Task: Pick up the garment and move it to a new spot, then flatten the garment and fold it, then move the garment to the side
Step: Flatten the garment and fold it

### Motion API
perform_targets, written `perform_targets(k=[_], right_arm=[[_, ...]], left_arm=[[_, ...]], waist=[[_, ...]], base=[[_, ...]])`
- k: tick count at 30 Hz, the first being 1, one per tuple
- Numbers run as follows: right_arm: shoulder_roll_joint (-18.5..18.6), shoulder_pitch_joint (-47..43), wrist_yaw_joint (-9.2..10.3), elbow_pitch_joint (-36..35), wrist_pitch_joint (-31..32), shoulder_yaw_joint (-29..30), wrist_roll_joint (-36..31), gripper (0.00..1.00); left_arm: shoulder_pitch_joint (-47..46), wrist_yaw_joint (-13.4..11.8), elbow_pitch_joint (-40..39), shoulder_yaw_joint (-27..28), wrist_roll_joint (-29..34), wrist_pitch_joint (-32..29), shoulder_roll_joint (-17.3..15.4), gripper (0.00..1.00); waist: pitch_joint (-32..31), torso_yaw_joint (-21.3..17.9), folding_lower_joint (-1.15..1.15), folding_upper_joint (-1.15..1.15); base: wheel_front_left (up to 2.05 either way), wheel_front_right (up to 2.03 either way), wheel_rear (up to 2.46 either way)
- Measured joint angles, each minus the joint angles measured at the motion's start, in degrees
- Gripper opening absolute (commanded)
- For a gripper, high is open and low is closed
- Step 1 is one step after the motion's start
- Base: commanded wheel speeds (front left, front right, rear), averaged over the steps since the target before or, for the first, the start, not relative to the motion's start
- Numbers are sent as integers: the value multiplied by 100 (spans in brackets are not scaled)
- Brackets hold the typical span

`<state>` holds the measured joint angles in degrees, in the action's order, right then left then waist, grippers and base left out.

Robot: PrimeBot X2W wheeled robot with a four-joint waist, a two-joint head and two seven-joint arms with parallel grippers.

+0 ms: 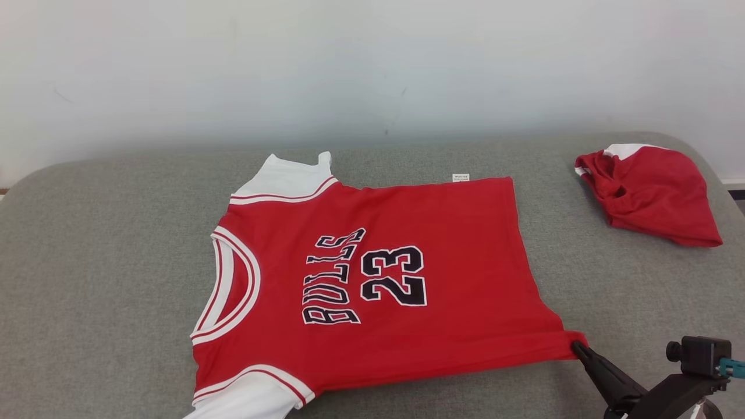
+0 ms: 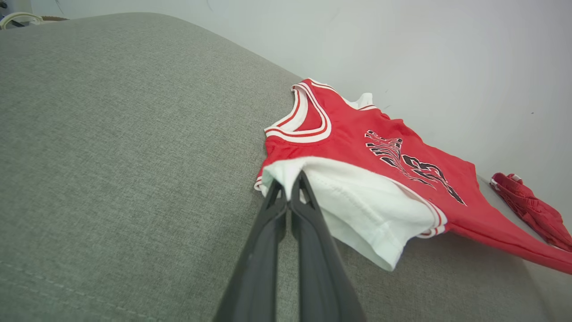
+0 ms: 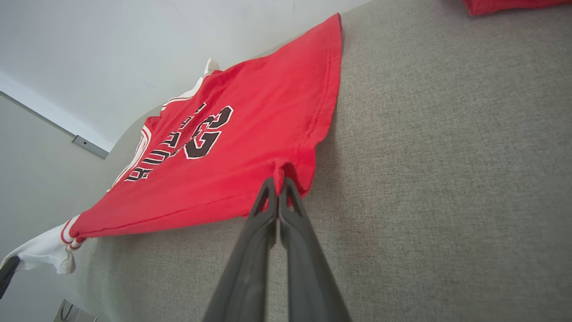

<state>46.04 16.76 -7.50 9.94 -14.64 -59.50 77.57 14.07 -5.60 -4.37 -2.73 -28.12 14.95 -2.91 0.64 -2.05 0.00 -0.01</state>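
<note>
The garment (image 1: 384, 273) is a red jersey with white sleeves and black "BULLS 23" lettering, spread face up on the grey cushioned surface (image 1: 105, 244), neck to the left. My right gripper (image 1: 576, 347) is shut on its near right hem corner, and the right wrist view shows that gripper (image 3: 278, 181) pinching the bunched red hem. My left gripper (image 2: 288, 179) is shut on the edge of the near white sleeve (image 2: 357, 210), lifting it slightly. In the right wrist view the garment (image 3: 232, 147) stretches away toward the wall.
A second red and white cloth (image 1: 652, 195) lies crumpled at the far right of the surface, also seen as a red bundle (image 2: 532, 210) in the left wrist view. A pale wall (image 1: 372, 64) rises behind. The surface's rounded edges curve down at both ends.
</note>
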Motion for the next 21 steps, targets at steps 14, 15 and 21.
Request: perform_targets(k=[14,15,21], right_arm=[[-481,287,0,68,110,346,-210,0],[-544,398,0,109,149,352,-246,0],[-987,1133,0,749,511,304,-346,0]], left_arm=[[-991,311,49,26,459,7,-98,0],[-1139,354,108,43,460,7,-123,0],[-2353,612,1147,22,423,-83,-425,0]], waist=[[51,-218,1,1],[66,-249,1,1],[213,-452,1,1]], base=[[0,0,0],[0,0,0],[0,0,0]])
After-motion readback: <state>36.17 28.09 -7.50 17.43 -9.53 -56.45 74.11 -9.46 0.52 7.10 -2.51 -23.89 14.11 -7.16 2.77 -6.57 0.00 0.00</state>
